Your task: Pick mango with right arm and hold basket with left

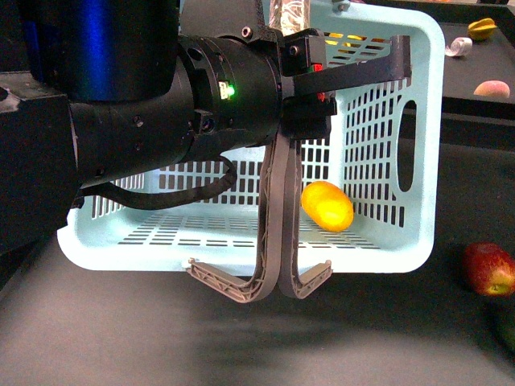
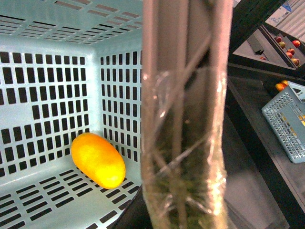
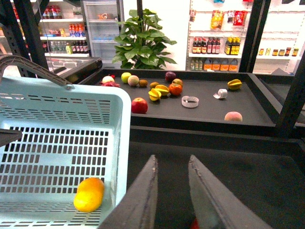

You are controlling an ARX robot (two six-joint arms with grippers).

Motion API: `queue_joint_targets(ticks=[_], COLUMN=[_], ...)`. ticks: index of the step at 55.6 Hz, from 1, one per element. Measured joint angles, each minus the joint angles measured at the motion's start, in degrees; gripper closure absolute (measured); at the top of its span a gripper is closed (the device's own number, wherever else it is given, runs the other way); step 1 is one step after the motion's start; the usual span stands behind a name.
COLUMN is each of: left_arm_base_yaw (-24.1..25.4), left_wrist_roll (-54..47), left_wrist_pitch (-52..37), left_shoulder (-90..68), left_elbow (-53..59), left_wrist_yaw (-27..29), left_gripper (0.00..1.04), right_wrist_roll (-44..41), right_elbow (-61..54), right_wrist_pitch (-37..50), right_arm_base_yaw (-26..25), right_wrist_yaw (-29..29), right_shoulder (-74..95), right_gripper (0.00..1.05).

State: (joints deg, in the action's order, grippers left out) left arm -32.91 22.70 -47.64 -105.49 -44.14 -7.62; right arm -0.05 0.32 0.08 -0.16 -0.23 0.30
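Note:
The light aqua basket (image 1: 426,121) hangs tilted in the front view. My bulky black left arm reaches in from the left, and its left gripper (image 1: 310,84) is shut on the grey-brown handles (image 1: 273,225). The yellow-orange mango (image 1: 327,206) lies inside the basket against the slotted wall. In the left wrist view a handle (image 2: 186,119) fills the middle, with the mango (image 2: 98,160) on the basket's floor (image 2: 47,191) behind it. My right gripper (image 3: 172,160) is open and empty. It hangs outside the basket's rim (image 3: 121,124), well away from the mango (image 3: 89,194).
A red-and-yellow fruit (image 1: 488,268) lies on the dark surface right of the basket. The black shelf behind holds a red apple (image 3: 139,105), star fruit (image 3: 234,84), a peach (image 3: 233,116) and a tape ring (image 3: 190,101). A black frame post (image 3: 290,95) stands to the right.

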Motion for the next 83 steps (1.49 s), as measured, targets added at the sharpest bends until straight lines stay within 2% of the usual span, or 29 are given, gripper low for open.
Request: queue_joint_targets(ticks=[25,27,31,44,47,51,58,72,83], left_arm_base_yaw=[0.0,0.0,0.0,0.0,-0.1,-0.1,0.7,5.9,9.4], left_wrist_roll=[0.0,0.0,0.0,0.0,-4.4,-10.3,-15.0,-1.0,16.5], left_wrist_pitch=[0.0,0.0,0.0,0.0,4.7,9.8,11.0,11.7,17.6], left_shoulder=[0.0,0.0,0.0,0.0,0.2,0.2,-2.3,-8.1,-12.4], left_elbow=[0.0,0.0,0.0,0.0,-1.2,-3.4,-7.2,-19.4,-25.7], left_wrist_yaw=[0.0,0.0,0.0,0.0,2.2,2.4,2.6,11.3,22.6], left_gripper=[0.99,0.99,0.99,0.99,0.99,0.99,0.99,0.99,0.99], right_wrist_roll=[0.0,0.0,0.0,0.0,0.0,0.0,0.0,0.0,0.0], right_elbow=[0.0,0.0,0.0,0.0,0.0,0.0,0.0,0.0,0.0], right_wrist_pitch=[0.0,0.0,0.0,0.0,0.0,0.0,0.0,0.0,0.0], right_arm_base_yaw=[0.0,0.0,0.0,0.0,0.0,0.0,0.0,0.0,0.0], right_wrist_yaw=[0.0,0.0,0.0,0.0,0.0,0.0,0.0,0.0,0.0], right_shoulder=[0.0,0.0,0.0,0.0,0.0,0.0,0.0,0.0,0.0], right_gripper=[0.08,0.06,0.08,0.08,0.08,0.08,0.08,0.08,0.08])
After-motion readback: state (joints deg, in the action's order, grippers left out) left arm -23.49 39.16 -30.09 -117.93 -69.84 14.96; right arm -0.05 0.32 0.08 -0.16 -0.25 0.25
